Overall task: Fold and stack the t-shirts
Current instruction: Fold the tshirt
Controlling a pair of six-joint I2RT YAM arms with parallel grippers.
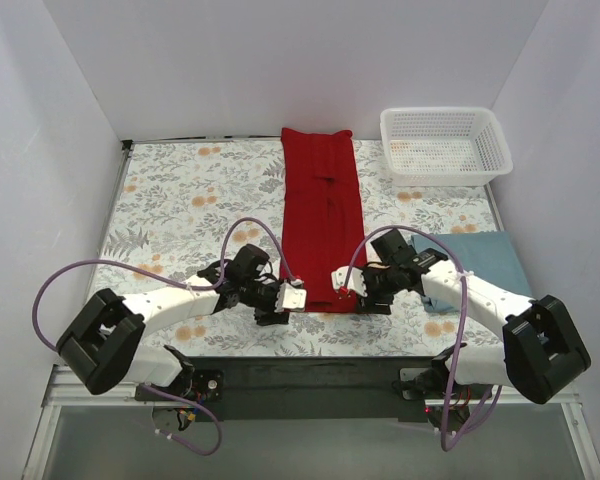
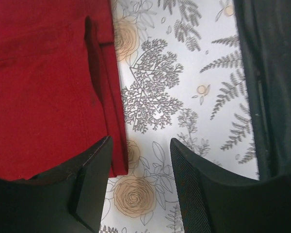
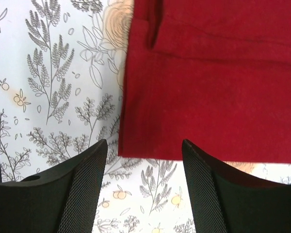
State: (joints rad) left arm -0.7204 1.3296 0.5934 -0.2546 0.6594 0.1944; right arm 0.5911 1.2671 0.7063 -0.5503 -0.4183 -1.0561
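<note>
The red t-shirt [image 1: 320,215], folded into 1 long narrow strip, is lying flat on the flowered table [image 1: 180,200], running away from both pincers. The left pincer [image 1: 293,298] is hovering low at the strip's near left corner. Its 2 fingers are standing apart, with the red hem corner and tablecloth showing between them. In its wrist view, the red hem corner is sitting right at 1 fingertip [image 2: 103,145]. The right pincer [image 1: 342,278] is hovering at the near right corner, also spread open and gripping nothing. The red hem is lying just ahead of its gap [image 3: 144,145]. The blue-grey t-shirt [image 1: 485,255] is lying flat behind the right pincer, partly under that arm. A white basket [image 1: 500,150] is sitting well beyond it.
</note>
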